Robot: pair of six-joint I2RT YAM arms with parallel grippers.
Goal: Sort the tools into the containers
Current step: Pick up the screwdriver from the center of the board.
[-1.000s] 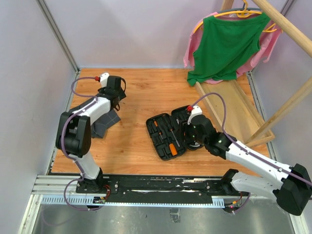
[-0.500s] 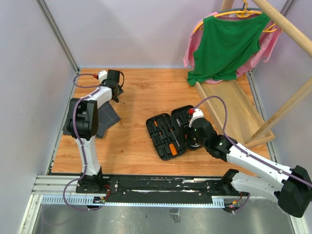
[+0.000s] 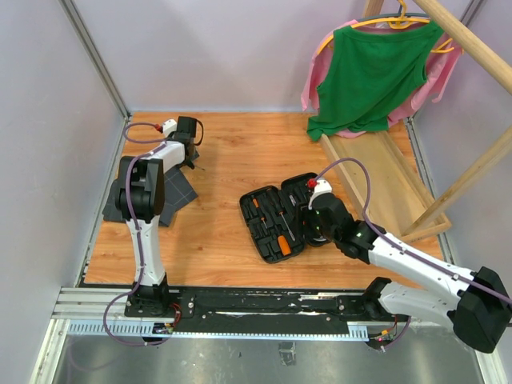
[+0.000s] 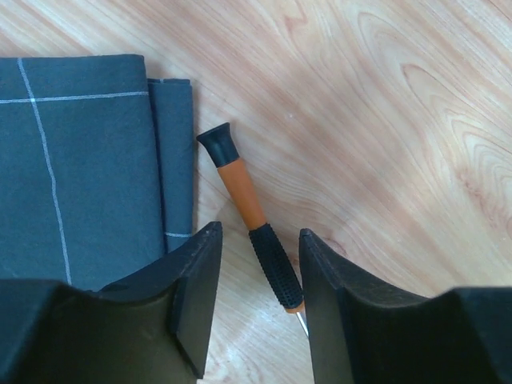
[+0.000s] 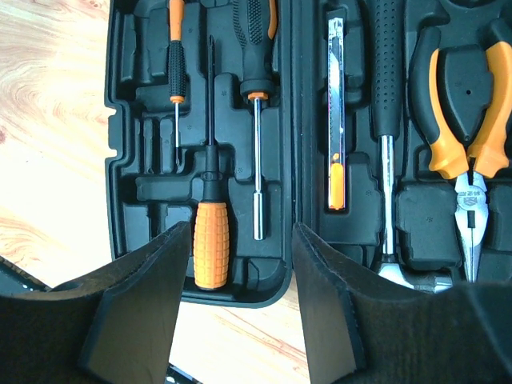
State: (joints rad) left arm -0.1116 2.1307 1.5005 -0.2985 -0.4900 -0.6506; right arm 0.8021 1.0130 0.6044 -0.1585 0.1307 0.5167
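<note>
Table is carrying the open black tool case, lying directly under the right gripper, fingers spread, gripping nothing. Grey cloth is lying left of the left gripper. Hammer and pliers are sitting slotted right of the right gripper. Left gripper, fingers apart, is straddling a loose screwdriver, probably not touching it.

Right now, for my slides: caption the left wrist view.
Open left tool over an orange-and-black screwdriver beside folded dark grey cloth on wooden table.
</note>
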